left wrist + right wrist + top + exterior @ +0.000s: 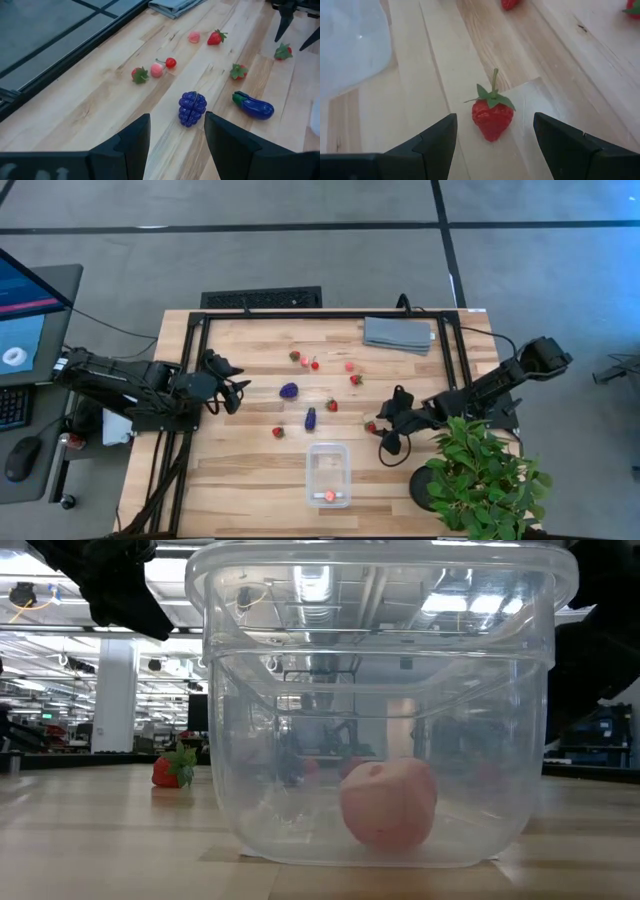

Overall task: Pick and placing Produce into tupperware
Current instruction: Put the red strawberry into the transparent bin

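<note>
High view: tupperware (328, 474) sitting near the counter (240, 480) front edge, long axis running front to back, one pink piece (328, 496) lying at its front end. Bare wood lying open left of it; potted plant (480, 480) standing well off to its right. Right gripper (381, 426) hovering just right of the tupperware's far end, left gripper (238, 392) well up-left.

Low view: pink piece (389, 802) resting on the tupperware (380, 700) floor.

Left wrist: left gripper (175, 142) fingers spread, empty, purple grapes (192, 108) lying just ahead.

Right wrist: right gripper (495, 145) fingers spread wide, strawberry (492, 116) lying between them, stem pointing away.
</note>
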Available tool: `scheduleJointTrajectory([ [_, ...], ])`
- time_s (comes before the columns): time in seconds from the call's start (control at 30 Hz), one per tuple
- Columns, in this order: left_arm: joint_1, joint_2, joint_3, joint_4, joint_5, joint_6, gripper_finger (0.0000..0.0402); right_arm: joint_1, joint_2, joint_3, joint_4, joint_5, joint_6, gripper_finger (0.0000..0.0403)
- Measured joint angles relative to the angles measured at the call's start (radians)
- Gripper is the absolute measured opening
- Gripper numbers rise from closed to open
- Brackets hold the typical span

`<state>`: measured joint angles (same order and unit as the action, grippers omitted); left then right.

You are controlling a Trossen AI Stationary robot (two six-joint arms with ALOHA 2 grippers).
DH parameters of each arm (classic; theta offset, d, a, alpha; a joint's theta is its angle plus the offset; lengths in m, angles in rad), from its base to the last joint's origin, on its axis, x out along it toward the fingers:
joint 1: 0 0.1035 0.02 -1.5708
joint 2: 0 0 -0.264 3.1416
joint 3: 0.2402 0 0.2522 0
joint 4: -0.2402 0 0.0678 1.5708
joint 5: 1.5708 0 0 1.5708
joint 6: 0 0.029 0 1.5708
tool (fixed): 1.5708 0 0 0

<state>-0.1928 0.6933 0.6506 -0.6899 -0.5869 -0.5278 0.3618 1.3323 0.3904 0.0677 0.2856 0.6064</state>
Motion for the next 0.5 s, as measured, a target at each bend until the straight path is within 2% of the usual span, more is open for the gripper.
scheduleJointTrajectory([
  [0.3,0.0,0.0,0.0,0.0,0.0,0.0,0.0177,-0.029,0.0,0.021,-0.002,-0.002,-0.062,0.0285],
  [0.5,0.0,0.0,0.0,0.0,0.0,-0.011,0.0177,-0.059,0.018,0.022,-0.007,-0.054,-0.084,0.0285],
])
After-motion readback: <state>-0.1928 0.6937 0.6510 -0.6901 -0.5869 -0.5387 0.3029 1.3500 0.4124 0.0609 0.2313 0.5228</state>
